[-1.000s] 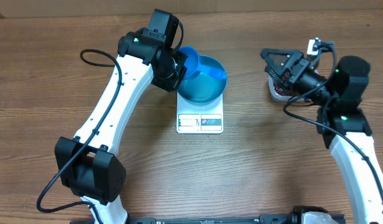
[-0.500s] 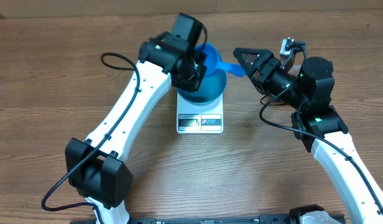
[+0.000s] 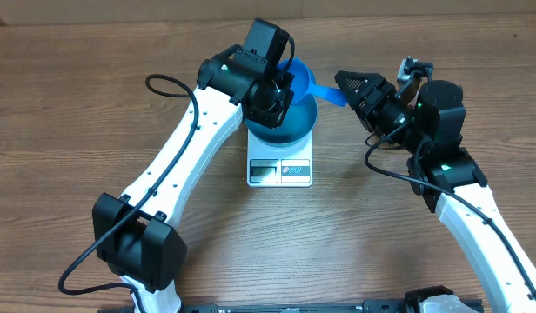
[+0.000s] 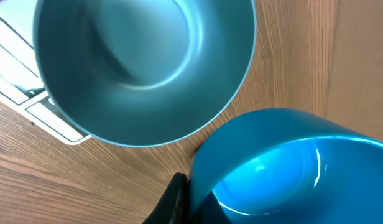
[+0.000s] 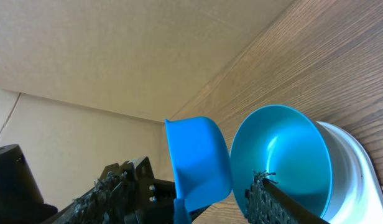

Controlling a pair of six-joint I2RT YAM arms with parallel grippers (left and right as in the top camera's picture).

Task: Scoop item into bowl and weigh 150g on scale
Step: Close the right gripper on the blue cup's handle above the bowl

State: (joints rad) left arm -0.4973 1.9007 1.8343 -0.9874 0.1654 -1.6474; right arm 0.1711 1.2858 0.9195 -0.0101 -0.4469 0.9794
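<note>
Overhead: the left gripper (image 3: 275,94) hangs over the bowl's back rim, clamped tight on the cup of the blue scoop (image 3: 301,80). The scoop's handle points at the right gripper (image 3: 345,83), whose jaws stand partly apart around its tip. The bowl (image 3: 298,126) sits on the scale (image 3: 280,170) and overhangs it, with bare table (image 3: 77,104) all round.

Left wrist: a dark finger (image 4: 173,199) touches the scoop (image 4: 285,168). Beyond it is the bowl (image 4: 142,68), its inside smooth plain blue, with the scale's white corner (image 4: 48,115) at the left.

Right wrist: the handle runs between the fingers (image 5: 110,190), clear of both. The bowl (image 5: 285,155) stands just to the right.
</note>
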